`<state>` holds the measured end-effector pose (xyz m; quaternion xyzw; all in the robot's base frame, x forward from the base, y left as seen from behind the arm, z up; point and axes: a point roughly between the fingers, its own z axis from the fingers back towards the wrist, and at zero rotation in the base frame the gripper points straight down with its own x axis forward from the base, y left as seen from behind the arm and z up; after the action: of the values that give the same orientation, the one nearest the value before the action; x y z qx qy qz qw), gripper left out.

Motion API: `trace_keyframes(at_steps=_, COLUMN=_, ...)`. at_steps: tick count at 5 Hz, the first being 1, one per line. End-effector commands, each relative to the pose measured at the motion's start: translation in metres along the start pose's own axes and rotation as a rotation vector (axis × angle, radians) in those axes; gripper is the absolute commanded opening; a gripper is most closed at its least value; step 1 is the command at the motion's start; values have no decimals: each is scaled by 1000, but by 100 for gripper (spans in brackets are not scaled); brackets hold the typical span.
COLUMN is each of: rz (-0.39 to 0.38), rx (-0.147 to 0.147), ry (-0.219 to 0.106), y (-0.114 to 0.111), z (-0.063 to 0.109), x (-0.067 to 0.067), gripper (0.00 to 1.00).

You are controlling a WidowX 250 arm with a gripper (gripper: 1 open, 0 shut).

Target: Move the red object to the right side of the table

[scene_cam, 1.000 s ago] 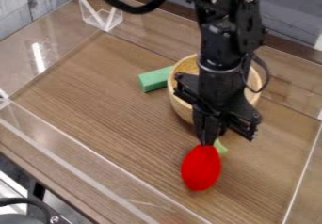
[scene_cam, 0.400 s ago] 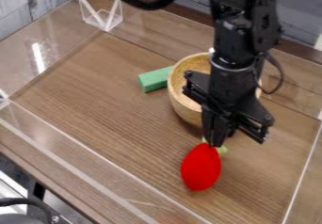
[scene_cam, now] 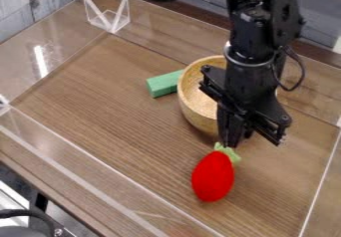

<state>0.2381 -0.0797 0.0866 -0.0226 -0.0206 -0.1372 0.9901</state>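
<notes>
The strawberry (scene_cam: 213,176) lies on the table (scene_cam: 94,102) close to its near edge and toward the right-hand end, red body toward us and its small green leafy top pointing away, up toward the arm. It rests flat on the wood, not far from the low clear wall (scene_cam: 324,196) that runs along the near edge.

The black gripper (scene_cam: 234,141) hangs point-down just behind the strawberry, its tip right at the green leaves. The two fingers are drawn together into one narrow point with no gap between them; I cannot tell whether they pinch the leaves, merely touch them, or sit a hair above, since the tip and the leaves overlap from where I stand.

Behind the gripper, further in from the near edge, sits a wooden bowl (scene_cam: 200,97), partly covered by the arm (scene_cam: 260,42) that rises in front of it. Just to the left of the bowl, touching or almost touching its rim, a flat green block (scene_cam: 166,83) lies on the wood. At the far left corner a clear bracket (scene_cam: 107,15) stands up from the wall
</notes>
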Motion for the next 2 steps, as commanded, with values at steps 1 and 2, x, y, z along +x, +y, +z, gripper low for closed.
trace_keyframes(at_steps=1, rz=24, rx=-10, ry=-80, y=3, z=10, x=11, gripper=100)
trace_keyframes(at_steps=2, rz=29, rx=-24, ry=-104, y=3, z=14, x=11, gripper=100)
